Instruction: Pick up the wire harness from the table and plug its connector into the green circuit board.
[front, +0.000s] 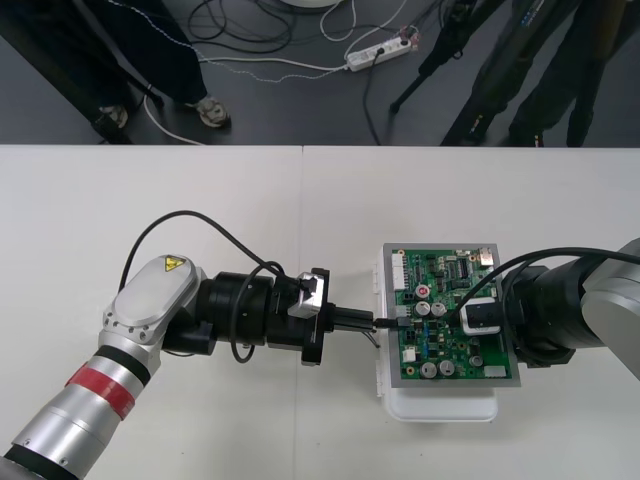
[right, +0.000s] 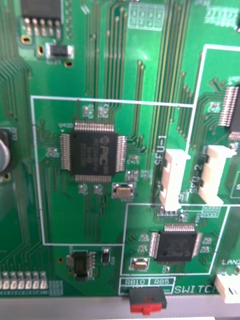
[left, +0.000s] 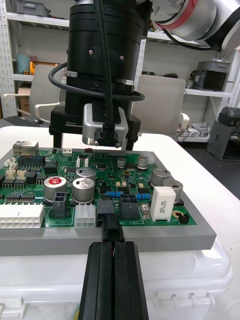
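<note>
Plain light table (front: 200, 200) is open all round the white base (front: 440, 405). The left gripper (front: 372, 324) sits at the left edge of the green circuit board (front: 440, 360), fingers pinched on the wire harness's small black plug (left: 111, 231). The plug touches a black edge socket (left: 105, 206); can't tell if it's seated. The right gripper (front: 478, 318) points down just past the board's right edge.

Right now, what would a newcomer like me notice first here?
The green board on its white base, right of centre. The left claw reaches in level from the left, shut on a small black plug right at the board's left edge. The right claw points down beside the board's right edge.
</note>
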